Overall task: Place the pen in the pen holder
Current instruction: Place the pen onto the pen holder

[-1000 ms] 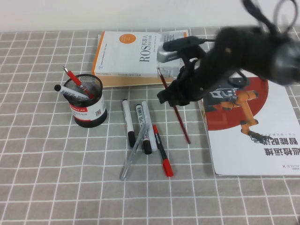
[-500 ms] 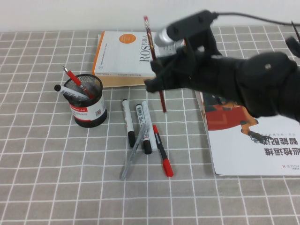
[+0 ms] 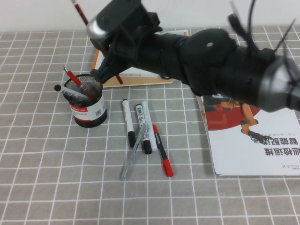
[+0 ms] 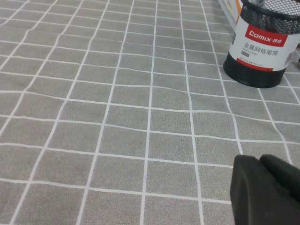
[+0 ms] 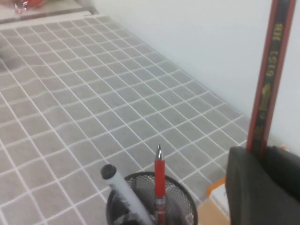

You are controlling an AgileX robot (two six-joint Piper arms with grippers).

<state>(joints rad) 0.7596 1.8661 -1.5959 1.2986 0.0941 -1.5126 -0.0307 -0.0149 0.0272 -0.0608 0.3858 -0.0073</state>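
- Step in hand, as I judge it: carrying the pen (image 3: 80,11) over to the pen holder (image 3: 87,106) for the drop.
- To do it well: bring the pen's lower end squarely above the holder's open mouth, ease the shaft closer to upright, then lower it before letting go. A slanted release risks it catching the mesh rim or the red pen (image 3: 74,79) and the white marker (image 3: 70,92) already standing inside.
- Right tool (image 3: 107,65): pinching the pen along its shaft, held above the counter (image 3: 47,187) just beside the holder, on its far side. The pen slants, its upper end pointing toward the far left corner, its lower end showing beneath the tool over the orange-edged book (image 3: 140,80).
- Right arm pose: reaching long across the counter from the right edge toward the left, wrist angled downward.
- Pen holder: stands near the left edge of the counter, toward the far side.
- Left tool (image 4: 267,187): low over bare cloth, well apart from the holder; it is pressed together, empty.
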